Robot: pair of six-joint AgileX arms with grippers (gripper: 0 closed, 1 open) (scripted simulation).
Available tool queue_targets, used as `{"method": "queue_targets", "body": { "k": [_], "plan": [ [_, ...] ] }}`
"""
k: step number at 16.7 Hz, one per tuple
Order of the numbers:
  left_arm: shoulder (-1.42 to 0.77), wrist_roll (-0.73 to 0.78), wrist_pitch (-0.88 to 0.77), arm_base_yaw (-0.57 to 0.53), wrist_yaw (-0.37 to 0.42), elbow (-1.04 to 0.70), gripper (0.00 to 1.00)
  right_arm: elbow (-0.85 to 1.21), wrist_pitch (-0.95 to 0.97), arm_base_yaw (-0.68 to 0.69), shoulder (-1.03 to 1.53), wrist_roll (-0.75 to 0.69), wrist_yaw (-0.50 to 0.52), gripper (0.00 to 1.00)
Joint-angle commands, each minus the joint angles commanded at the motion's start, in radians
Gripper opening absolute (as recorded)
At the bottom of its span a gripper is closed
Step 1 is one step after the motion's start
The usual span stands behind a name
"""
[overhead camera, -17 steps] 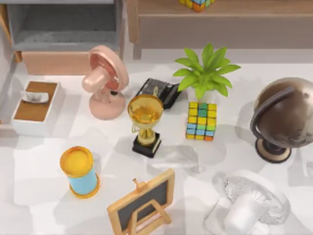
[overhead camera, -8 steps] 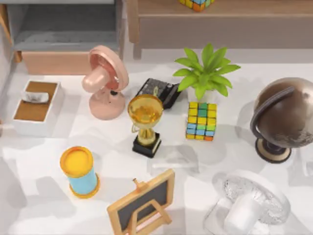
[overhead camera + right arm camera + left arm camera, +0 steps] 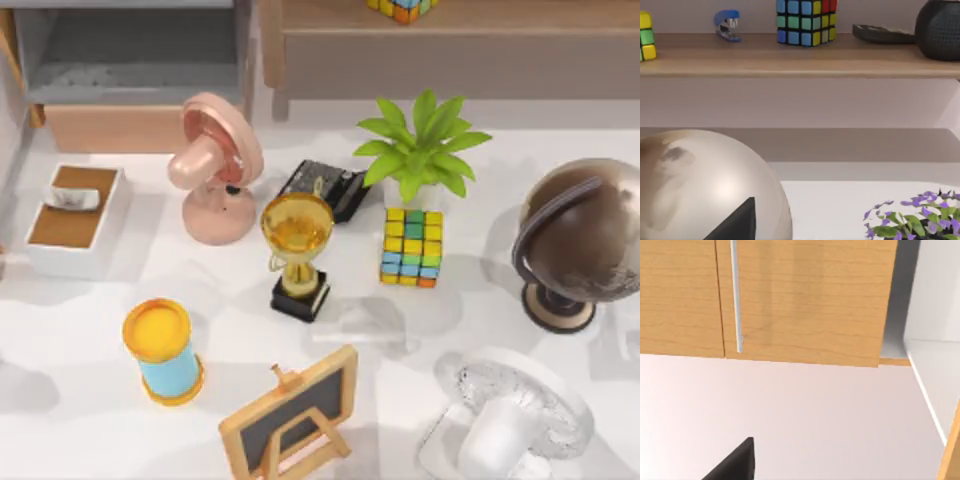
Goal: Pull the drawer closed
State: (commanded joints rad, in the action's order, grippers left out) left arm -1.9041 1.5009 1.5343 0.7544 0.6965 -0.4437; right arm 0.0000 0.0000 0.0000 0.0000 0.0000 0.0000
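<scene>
The drawer (image 3: 115, 128) stands open at the table's back left, its grey floor (image 3: 130, 50) exposed behind the pale peach-tan front. In the left wrist view, a dark part of my left gripper (image 3: 735, 465) pokes in over a pale surface, facing tan wooden panels with a thin pale bar (image 3: 735, 295). In the right wrist view, a dark part of my right gripper (image 3: 735, 222) sits close against the globe (image 3: 700, 185), facing the long shelf (image 3: 800, 60).
A pink fan (image 3: 215, 165) stands just in front of the drawer, beside a white box with a brown top (image 3: 75, 220). Trophy (image 3: 297, 240), plant (image 3: 420, 150), cube (image 3: 411, 247), globe (image 3: 580, 240), yellow-blue cylinder (image 3: 162, 350), chalkboard (image 3: 292, 415) and white fan (image 3: 515, 420) crowd the table.
Shadows on the table's left side have slid toward the lower left. The drawer and the other objects have not moved.
</scene>
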Motion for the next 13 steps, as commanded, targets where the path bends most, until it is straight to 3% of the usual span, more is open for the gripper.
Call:
{"method": "queue_targets", "body": {
  "k": [5,13],
  "plan": [
    [-0.087,0.089,0.006,-0.035,0.064,0.006,1.0,0.0,0.0,0.0,0.0,0.0,0.0,1.0],
    [-0.098,0.089,-0.012,-0.057,0.043,-0.023,1.0,0.0,0.0,0.0,0.0,0.0,0.0,1.0]
  ]
}}
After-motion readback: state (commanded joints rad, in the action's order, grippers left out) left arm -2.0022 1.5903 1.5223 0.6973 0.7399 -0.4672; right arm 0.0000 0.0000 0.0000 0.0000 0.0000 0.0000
